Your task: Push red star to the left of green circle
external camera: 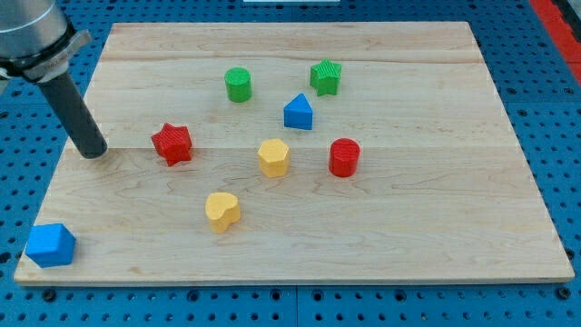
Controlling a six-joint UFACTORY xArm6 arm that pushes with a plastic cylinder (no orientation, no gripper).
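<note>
Bare rod, no jaws to open or close; my tip (pixel 92 153) on wooden board (pixel 436 227). Red star (pixel 172 143) near, toward view's right, no clear long axis. Green circle (pixel 238 84) beyond, upper right.

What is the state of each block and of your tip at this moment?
my tip: on the board, left of the red star, apart from it
red star: upright, untouched, lower left of the green circle
green circle: upright, free
red cylinder: upright
blue cube: tilted at the board's corner
</note>
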